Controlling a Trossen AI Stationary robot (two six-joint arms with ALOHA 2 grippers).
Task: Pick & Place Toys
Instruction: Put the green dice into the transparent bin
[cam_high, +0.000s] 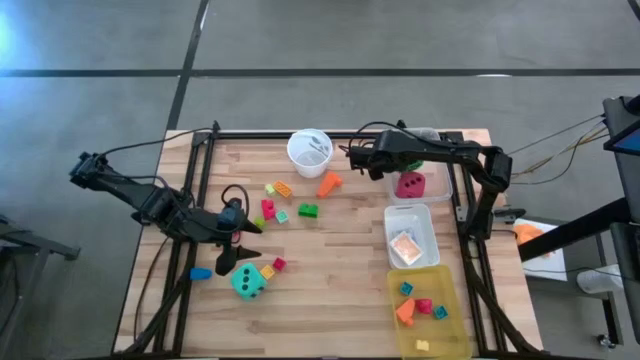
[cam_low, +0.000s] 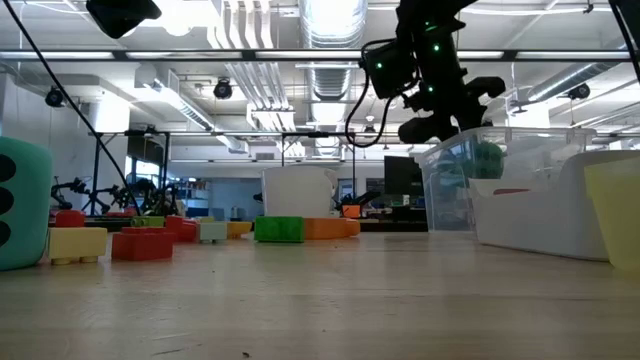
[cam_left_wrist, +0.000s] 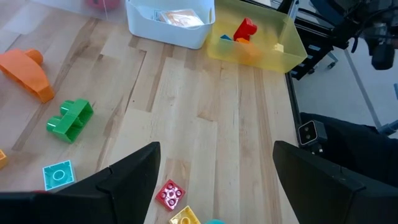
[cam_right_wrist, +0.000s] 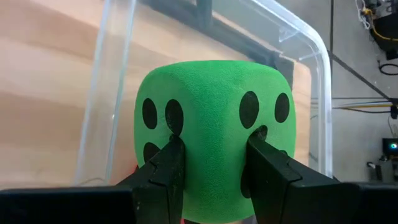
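Note:
My right gripper (cam_right_wrist: 214, 146) is shut on the green foam die (cam_right_wrist: 211, 124) partly inside the clear bin (cam_right_wrist: 311, 56) at the table's far right. It also shows in the high view (cam_high: 412, 160). The low view shows the green die (cam_low: 487, 160) through the bin wall. The red-pink die (cam_high: 410, 185) lies in that bin. My left gripper (cam_left_wrist: 214, 180) is open and empty above the table's near left part. The teal die (cam_high: 248, 282) rests on the table beside it. Small coloured blocks (cam_high: 308, 210) lie scattered mid-table. My right gripper pinches the green die between its two fingers. One fingertip (cam_right_wrist: 171, 155) is on a pipped face and the other fingertip (cam_right_wrist: 261, 149) on the neighbouring pipped face. The foam dents in at both fingertips. The die is held partly inside the clear bin.
A white round cup (cam_high: 310, 150) stands at the far middle. A white bin (cam_high: 410, 235) with a tan item and a yellow bin (cam_high: 428, 310) with several blocks stand along the right edge. An orange block (cam_high: 328, 183) and a blue block (cam_high: 201, 272) lie on the wood.

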